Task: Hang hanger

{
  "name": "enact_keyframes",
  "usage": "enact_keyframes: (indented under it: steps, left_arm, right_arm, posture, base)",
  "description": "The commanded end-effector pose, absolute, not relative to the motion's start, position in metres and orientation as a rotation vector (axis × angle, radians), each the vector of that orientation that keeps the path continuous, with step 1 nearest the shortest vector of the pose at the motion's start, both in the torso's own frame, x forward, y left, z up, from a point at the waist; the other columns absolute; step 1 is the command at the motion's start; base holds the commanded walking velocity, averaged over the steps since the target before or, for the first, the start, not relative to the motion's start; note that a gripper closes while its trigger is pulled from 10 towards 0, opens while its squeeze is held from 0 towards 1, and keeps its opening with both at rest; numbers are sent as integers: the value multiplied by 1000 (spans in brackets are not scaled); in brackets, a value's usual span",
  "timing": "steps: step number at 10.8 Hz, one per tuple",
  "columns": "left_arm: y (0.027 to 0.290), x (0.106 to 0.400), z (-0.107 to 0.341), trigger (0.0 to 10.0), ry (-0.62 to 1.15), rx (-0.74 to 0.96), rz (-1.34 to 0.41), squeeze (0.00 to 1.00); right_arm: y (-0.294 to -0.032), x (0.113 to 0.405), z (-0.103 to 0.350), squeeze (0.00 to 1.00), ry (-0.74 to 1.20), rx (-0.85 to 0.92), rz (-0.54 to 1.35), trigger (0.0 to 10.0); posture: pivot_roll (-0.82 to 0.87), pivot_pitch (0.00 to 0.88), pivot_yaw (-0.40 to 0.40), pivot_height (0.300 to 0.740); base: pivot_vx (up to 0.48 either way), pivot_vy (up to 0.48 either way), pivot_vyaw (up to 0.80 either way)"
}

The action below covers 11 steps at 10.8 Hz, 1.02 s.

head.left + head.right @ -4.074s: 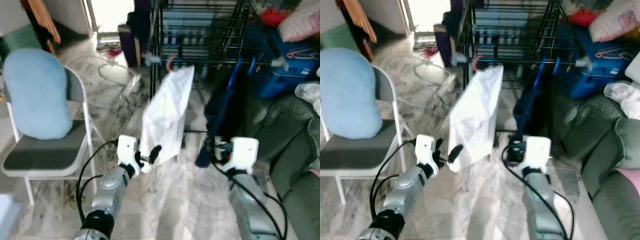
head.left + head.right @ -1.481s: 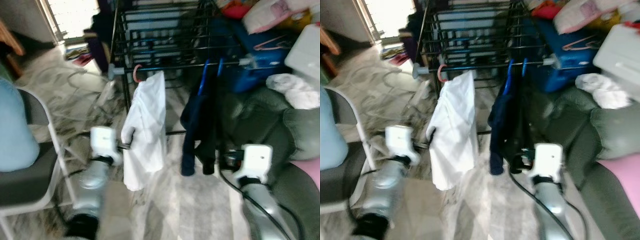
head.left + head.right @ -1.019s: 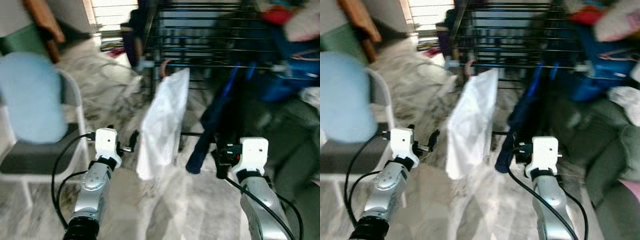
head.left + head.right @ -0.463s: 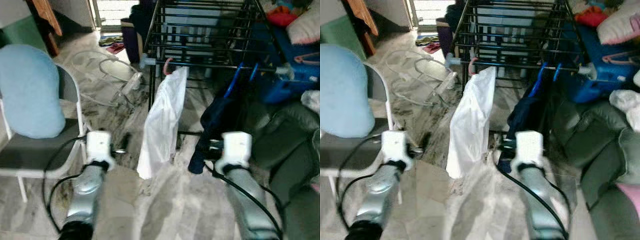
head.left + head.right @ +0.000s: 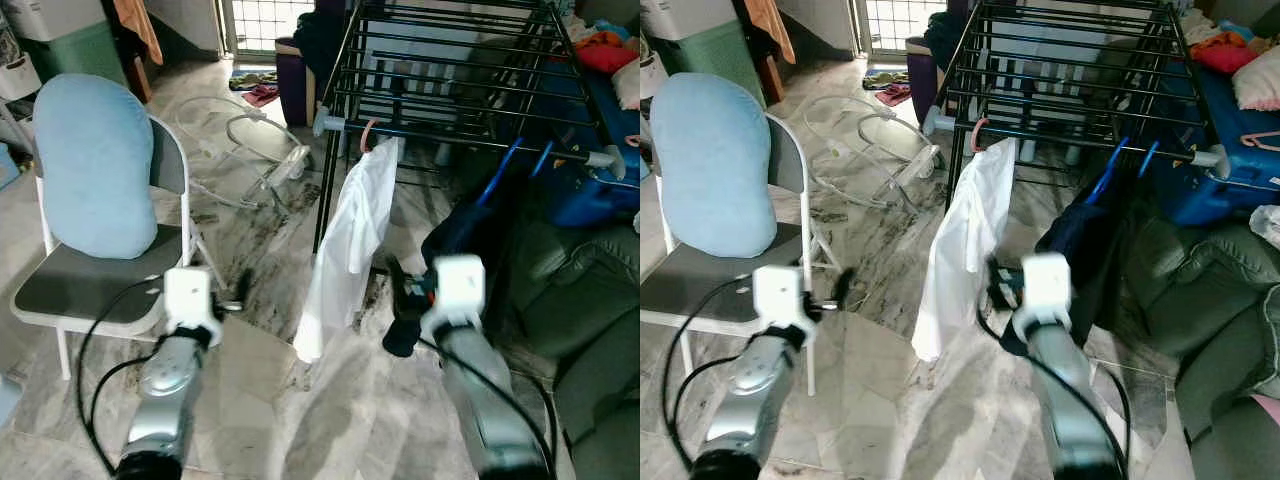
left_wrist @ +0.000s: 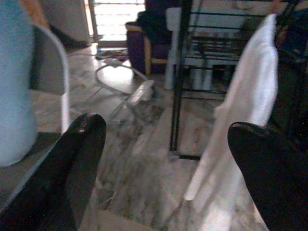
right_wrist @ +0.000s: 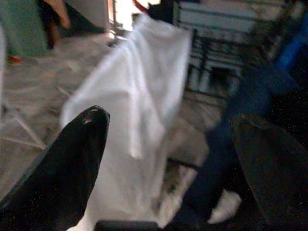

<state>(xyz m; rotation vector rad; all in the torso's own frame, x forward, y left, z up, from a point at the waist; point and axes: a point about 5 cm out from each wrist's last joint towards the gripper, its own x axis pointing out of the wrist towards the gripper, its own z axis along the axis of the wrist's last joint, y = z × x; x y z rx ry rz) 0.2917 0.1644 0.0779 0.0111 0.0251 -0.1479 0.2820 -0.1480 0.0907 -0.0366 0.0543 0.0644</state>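
A white garment (image 5: 350,235) hangs from a pink hanger (image 5: 369,132) on the front bar of the black drying rack (image 5: 450,60). Beside it a dark blue garment (image 5: 465,230) hangs on blue hangers (image 5: 505,160). My left gripper (image 5: 238,290) is open and empty, low over the floor, well to the left of the white garment (image 6: 245,110). My right gripper (image 5: 398,282) is open and empty too, held between the white garment's lower part (image 7: 139,96) and the dark blue garment (image 7: 231,144), with its fingers (image 7: 72,163) touching neither.
A folding chair (image 5: 100,290) with a light blue cushion (image 5: 95,165) stands at my left. A grey-green sofa (image 5: 590,330) and a blue container (image 5: 590,190) crowd the right. Cables (image 5: 240,130) lie on the marble floor near the rack's leg (image 6: 178,77).
The camera has swung about and now sits steadier. My left gripper, near the white garment's hem four seconds ago, is now apart from it. Both grippers stay open.
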Motion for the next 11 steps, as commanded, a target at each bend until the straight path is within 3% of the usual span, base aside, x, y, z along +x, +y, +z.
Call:
enact_keyframes:
  steps: [1, 4, 11]
  left_arm:
    - [160, 295, 80, 10000, 27, -6, -181, 0]
    - [148, 299, 83, 10000, 17, -30, -236, 0]
    - [141, 296, 78, 10000, 31, -57, -265, 0]
  right_arm:
    - [-153, 282, 95, 0, 38, -23, 31, 10000]
    - [-159, 281, 98, 0, 23, -45, 1, 10000]
    - [-179, 293, 113, 0, -30, -111, -127, 10000]
  posture:
    - [-102, 18, -11, 740]
    - [-128, 20, -5, 740]
    - [-127, 21, -20, 740]
  base:
    - [0, 0, -500]
    - [0, 0, 0]
    - [296, 0, 0]
